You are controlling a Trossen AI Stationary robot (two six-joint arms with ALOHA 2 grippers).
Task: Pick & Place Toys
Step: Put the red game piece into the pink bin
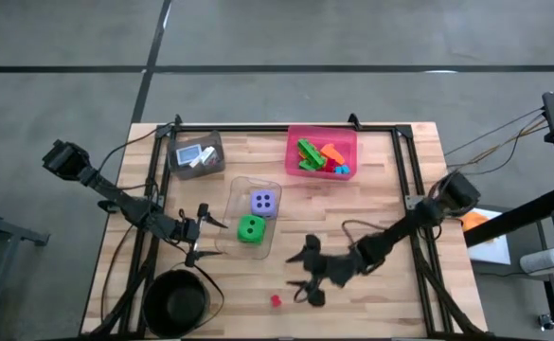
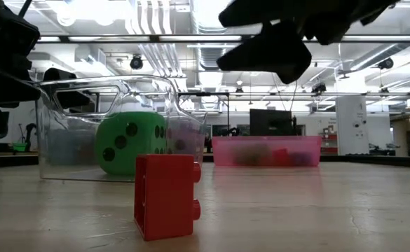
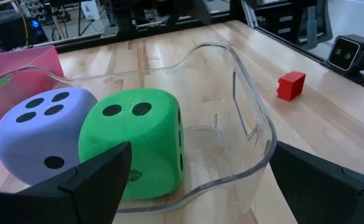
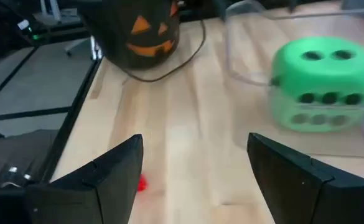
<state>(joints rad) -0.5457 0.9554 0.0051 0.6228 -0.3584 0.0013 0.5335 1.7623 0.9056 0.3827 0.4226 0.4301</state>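
Red brick (image 1: 276,300) lies loose on the desk (image 1: 381,199), apart from the clear bin (image 1: 231,205).

Brick lies on bare wood on the black bowl's (image 1: 176,303) side of the clear bin, untouched. Green die (image 1: 250,228) and purple die (image 1: 263,202) sit inside the clear bin, touching. Right pincer (image 1: 307,275) hangs just beside the brick, fingers spread, nothing between them. Left pincer (image 1: 204,235) waits at the clear bin's edge, fingers wide, empty. Pink bin (image 1: 322,152), beyond the clear bin, holds green, orange and blue bricks.
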